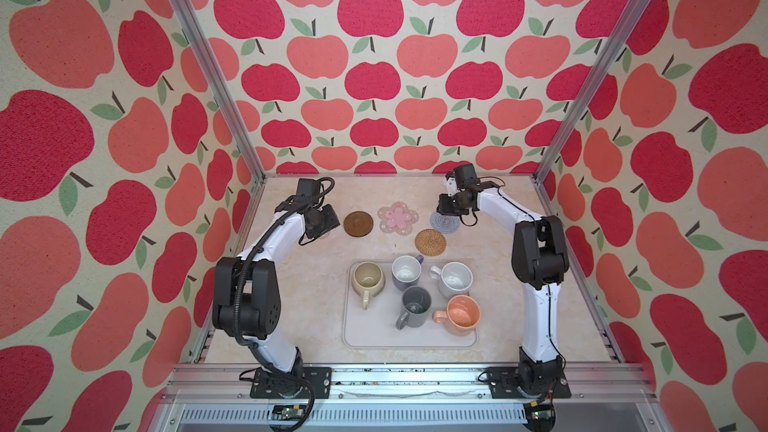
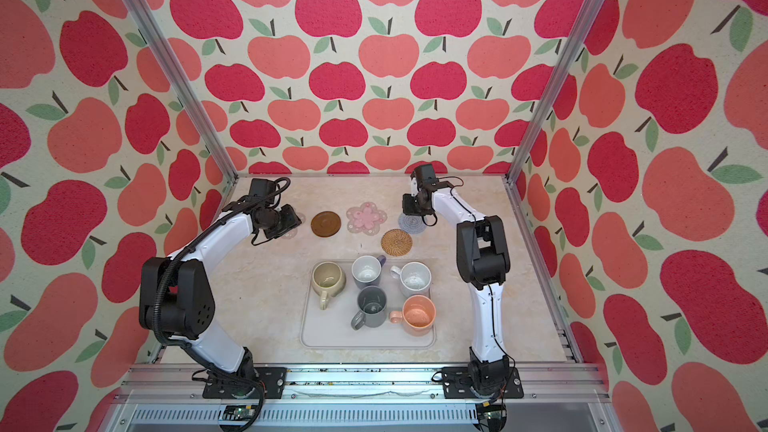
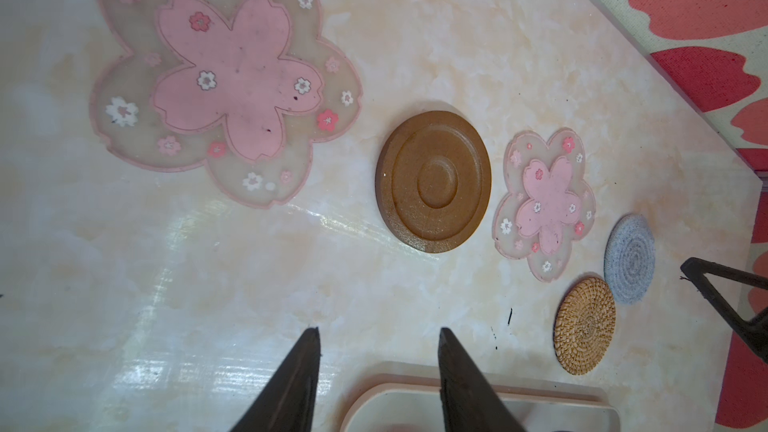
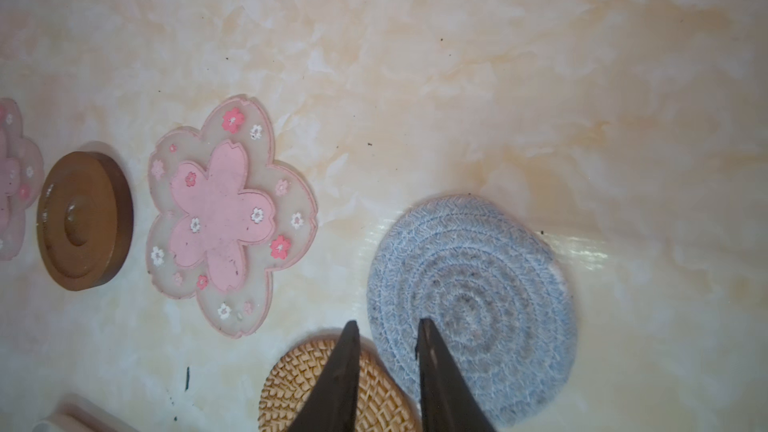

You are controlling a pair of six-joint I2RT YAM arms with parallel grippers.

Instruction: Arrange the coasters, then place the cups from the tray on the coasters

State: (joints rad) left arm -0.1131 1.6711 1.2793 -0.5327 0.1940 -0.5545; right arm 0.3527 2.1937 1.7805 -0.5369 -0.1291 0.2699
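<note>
Five coasters lie in a loose row at the back of the table: a pink flower coaster [image 3: 224, 76] mostly hidden under my left gripper in both top views, a dark brown disc [image 1: 358, 224], a second pink flower coaster [image 1: 397, 218], a grey-blue knitted coaster [image 1: 444, 223] and a rattan coaster [image 1: 430, 242]. The tray [image 1: 365, 334] holds five cups: beige-olive [image 1: 368, 278], lavender [image 1: 406, 270], white speckled [image 1: 456, 278], dark grey [image 1: 415, 305], peach [image 1: 462, 313]. My left gripper [image 3: 378, 332] is open and empty. My right gripper [image 4: 388, 321] hovers over the grey-blue coaster's edge, jaws narrowly apart, nothing between them.
Apple-print walls with aluminium posts [image 1: 249, 151] close the table in on three sides. The rattan coaster sits close to the tray's far rim [image 3: 415, 371]. Both arm bases are bolted to the front rail [image 1: 407, 380].
</note>
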